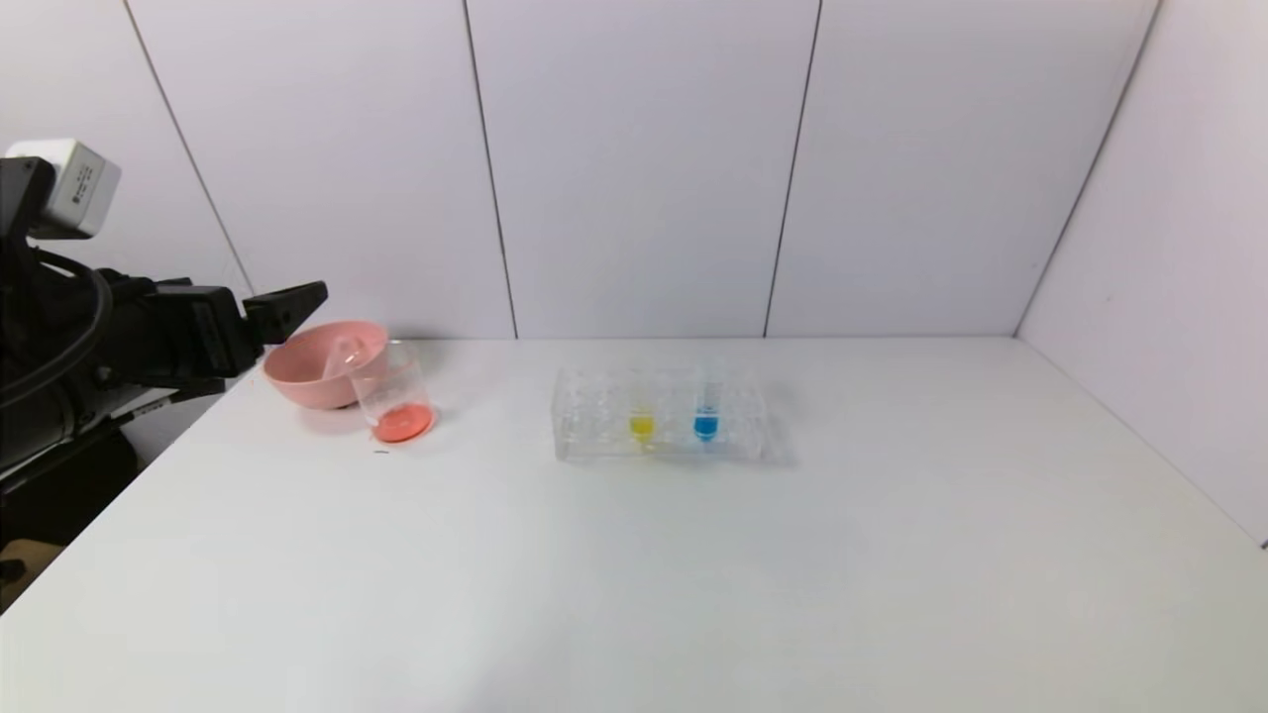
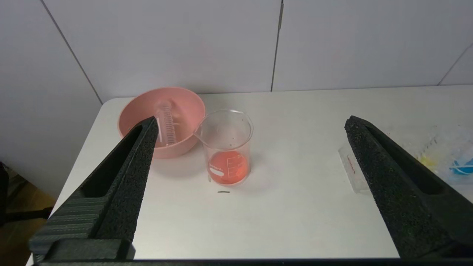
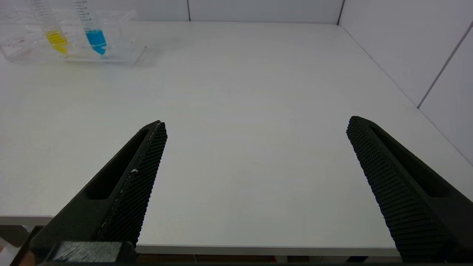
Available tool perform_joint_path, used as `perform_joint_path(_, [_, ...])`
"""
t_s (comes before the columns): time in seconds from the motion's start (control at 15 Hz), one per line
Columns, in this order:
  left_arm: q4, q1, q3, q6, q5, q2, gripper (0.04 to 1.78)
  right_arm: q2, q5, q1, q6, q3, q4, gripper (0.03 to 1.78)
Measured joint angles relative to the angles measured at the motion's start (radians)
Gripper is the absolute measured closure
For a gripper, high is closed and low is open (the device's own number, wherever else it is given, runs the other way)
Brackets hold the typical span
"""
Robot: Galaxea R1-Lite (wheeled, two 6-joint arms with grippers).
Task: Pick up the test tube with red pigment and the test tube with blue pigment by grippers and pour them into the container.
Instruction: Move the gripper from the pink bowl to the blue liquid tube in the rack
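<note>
Two tubes are standing upright in the clear rack (image 1: 662,421) near the middle of the white table (image 1: 634,574): the test tube with blue pigment (image 1: 705,424) on the right and a tube with yellow liquid (image 1: 642,426) just beside it on the left. At the far left of the table the container (image 1: 393,399) is sitting with red-orange liquid pooling in its bottom, touching or nearly touching the pink bowl (image 1: 315,364) behind it and to its left. An emptied clear tube (image 2: 166,125) with printed graduation marks is lying tilted inside that bowl, leaning against its wall; no red liquid is showing in it. The left gripper (image 2: 251,127) is hanging at the far left edge of the table, raised above the surface and pointing toward the bowl and beaker, its two black fingers (image 2: 125,177) spreading wide apart with nothing between them. The right gripper (image 3: 257,123) is not appearing in the head view; its own camera is showing it hovering over the near right edge of the table, fingers (image 3: 135,177) likewise gaping wide and gripping nothing, well apart from the rack, which is lying far off to its left.
</note>
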Motion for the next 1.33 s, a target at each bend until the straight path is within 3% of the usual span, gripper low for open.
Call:
perform_joint_path(0.4, [-0.001,-0.066,0.099,-0.007,-0.005,-0.05,0.06,0.0,0.0,0.0,0.0,0.0,0.0,0.04])
perform_joint_path(0.8, [-0.007,-0.232,0.122,-0.007,-0.005,-0.043,0.06,0.0,0.0,0.0,0.0,0.0,0.0,0.04])
perform_joint_path(1.33, [-0.201,-0.411,0.108,-0.002,-0.007,0.123,0.06,0.0,0.0,0.001,0.0,0.0,0.0,0.04])
